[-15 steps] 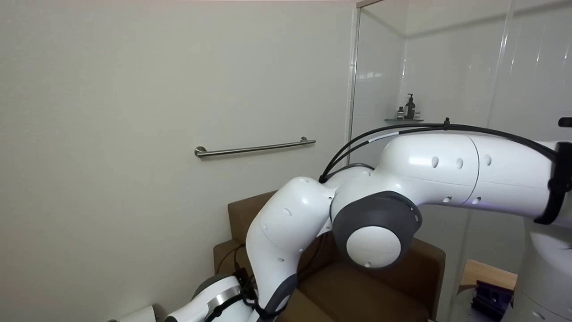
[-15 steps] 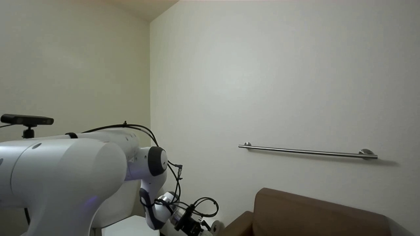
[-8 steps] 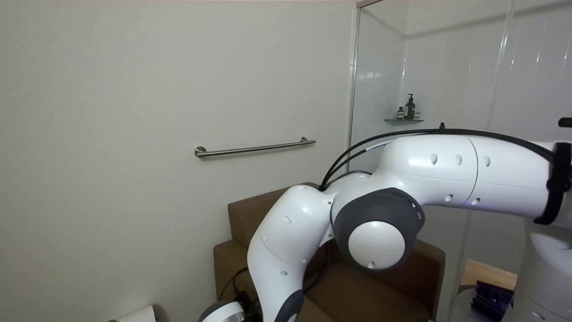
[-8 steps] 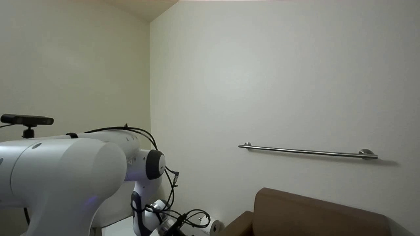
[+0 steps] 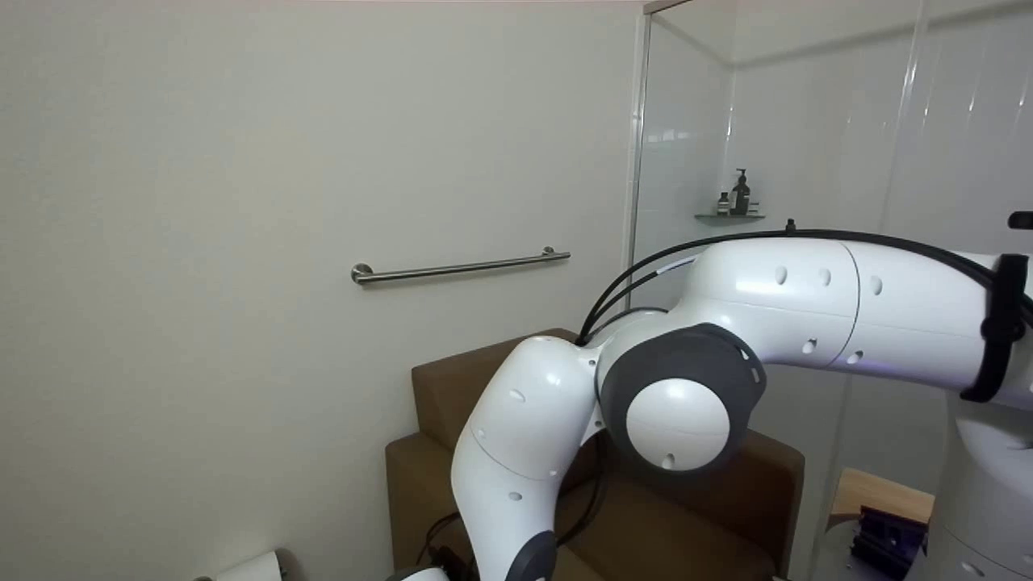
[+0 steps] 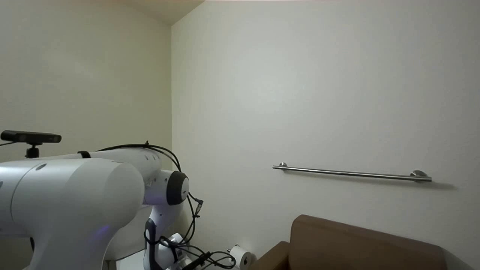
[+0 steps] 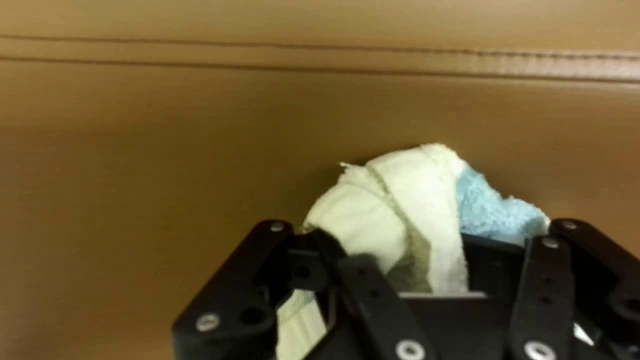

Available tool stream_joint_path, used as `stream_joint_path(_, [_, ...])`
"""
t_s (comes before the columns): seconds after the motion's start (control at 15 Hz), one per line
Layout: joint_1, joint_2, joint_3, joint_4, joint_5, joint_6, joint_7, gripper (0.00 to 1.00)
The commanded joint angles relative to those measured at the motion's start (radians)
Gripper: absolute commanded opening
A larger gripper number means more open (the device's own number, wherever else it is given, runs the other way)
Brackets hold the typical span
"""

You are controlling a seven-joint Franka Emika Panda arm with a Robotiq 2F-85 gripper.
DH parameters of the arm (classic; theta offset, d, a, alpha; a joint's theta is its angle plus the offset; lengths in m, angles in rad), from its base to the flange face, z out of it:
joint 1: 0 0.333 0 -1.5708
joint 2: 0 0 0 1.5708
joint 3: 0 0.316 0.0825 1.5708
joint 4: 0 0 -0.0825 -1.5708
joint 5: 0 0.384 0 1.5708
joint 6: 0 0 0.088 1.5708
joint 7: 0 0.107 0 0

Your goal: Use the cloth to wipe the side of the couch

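Hand (image 7: pixel 417 242) lowered; only wrist view shows cloth (image 7: pixel 425 200).

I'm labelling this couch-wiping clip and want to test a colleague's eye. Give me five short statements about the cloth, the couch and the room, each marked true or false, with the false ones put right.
1. In the wrist view, the cloth shows pale and blue areas. True.
2. In both exterior views, a white roll appears to the left of the couch in the picture. True.
3. The couch is bright green. False: it is brown.
4. In an exterior view, a dark pump bottle stands on a shelf. True.
5. The couch behind the cloth is perfectly plain. False: a stitched seam runs across it near the top of the wrist view.
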Motion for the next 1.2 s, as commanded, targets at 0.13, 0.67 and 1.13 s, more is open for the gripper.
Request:
stream_joint_path(0.13, [-0.079,-0.087,0.076,-0.074,0.081,-0.126,-0.176,0.05])
stream_joint_path(0.67, [-0.063,-0.033,0.089,0.009,0.082,-0.115,-0.172,0.06])
stream_joint_path(1.13, [-0.061,-0.033,0.087,0.010,0.077,-0.109,-0.167,0.05])
